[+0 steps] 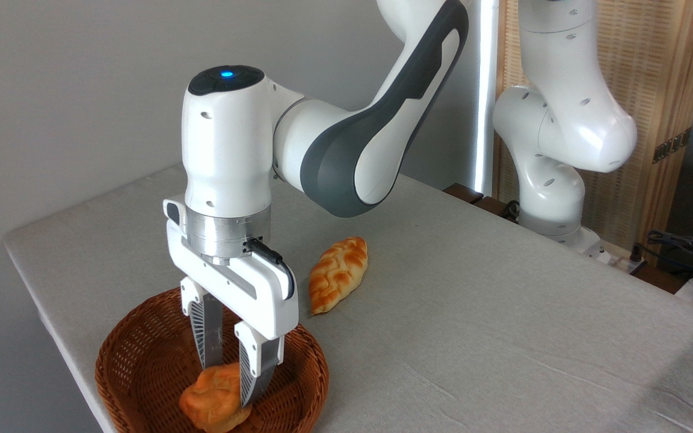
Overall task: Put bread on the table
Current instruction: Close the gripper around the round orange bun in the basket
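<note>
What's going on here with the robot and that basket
The robot arm has lowered its gripper into a brown wicker basket at the near left corner of the table. Its jaws straddle a small round orange bun lying in the basket, and whether they grip it yet is unclear. The bun has not been lifted. A longer braided loaf lies on the grey cloth beside the basket.

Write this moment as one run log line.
gripper: around bread, grip unclear | bread: in basket | table: bread not placed
</note>
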Robot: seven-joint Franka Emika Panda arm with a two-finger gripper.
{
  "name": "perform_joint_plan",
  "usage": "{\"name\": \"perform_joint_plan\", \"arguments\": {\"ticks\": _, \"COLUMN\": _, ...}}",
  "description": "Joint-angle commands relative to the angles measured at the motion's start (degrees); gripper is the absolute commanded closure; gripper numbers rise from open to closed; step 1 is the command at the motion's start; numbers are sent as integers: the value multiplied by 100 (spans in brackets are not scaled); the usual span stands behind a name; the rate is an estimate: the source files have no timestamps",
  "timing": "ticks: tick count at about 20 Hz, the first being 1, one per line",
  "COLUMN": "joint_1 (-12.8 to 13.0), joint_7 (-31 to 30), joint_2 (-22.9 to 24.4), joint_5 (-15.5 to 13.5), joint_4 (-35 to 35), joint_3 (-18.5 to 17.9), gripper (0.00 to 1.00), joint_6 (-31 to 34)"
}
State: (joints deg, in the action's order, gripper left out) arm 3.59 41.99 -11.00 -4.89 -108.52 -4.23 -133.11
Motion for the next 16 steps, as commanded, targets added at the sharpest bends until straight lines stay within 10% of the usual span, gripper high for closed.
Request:
{"name": "perform_joint_plan", "arguments": {"ticks": 1, "joint_1": -16, "joint_7": 64, "joint_2": -7, "joint_5": -91, "joint_4": -11, "joint_3": 1, "gripper": 79, "joint_6": -110}}
{"name": "perform_joint_plan", "arguments": {"ticks": 16, "joint_1": -34, "joint_7": 73, "joint_2": 37, "joint_5": -74, "joint_4": 59, "joint_3": -8, "gripper": 79, "joint_6": -31}}
